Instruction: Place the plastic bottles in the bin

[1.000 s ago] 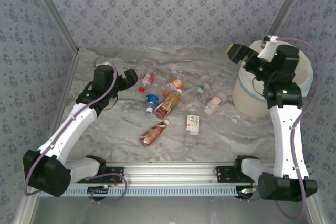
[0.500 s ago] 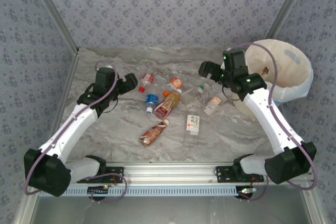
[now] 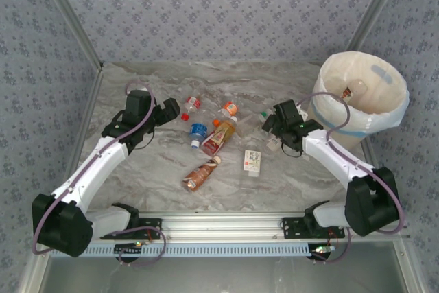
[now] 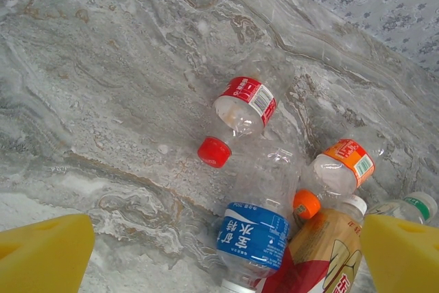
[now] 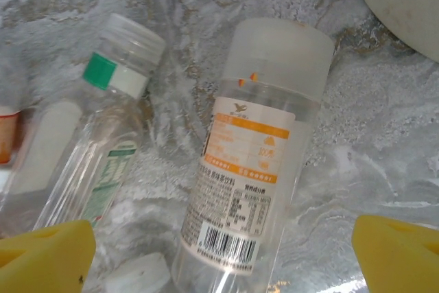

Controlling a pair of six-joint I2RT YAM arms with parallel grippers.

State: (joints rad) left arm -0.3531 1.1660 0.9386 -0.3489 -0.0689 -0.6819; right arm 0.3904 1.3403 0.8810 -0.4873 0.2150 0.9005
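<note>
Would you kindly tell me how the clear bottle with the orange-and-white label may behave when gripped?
The orange-labelled bottle looks clear and empty, so it is probably light and easily dented. It lies on its round side on the smooth table, so a nudge may roll it.

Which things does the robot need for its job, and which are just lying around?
For the job: bin; red-capped bottle; blue-labelled bottle; orange-capped bottle; tan-labelled bottle; green-labelled bottle; frosted-cap bottle; brown-labelled bottle; bottle already in the bin.

Just there: metal rail; patterned walls; small white packet (might be a flattened bottle, too small to tell).
</note>
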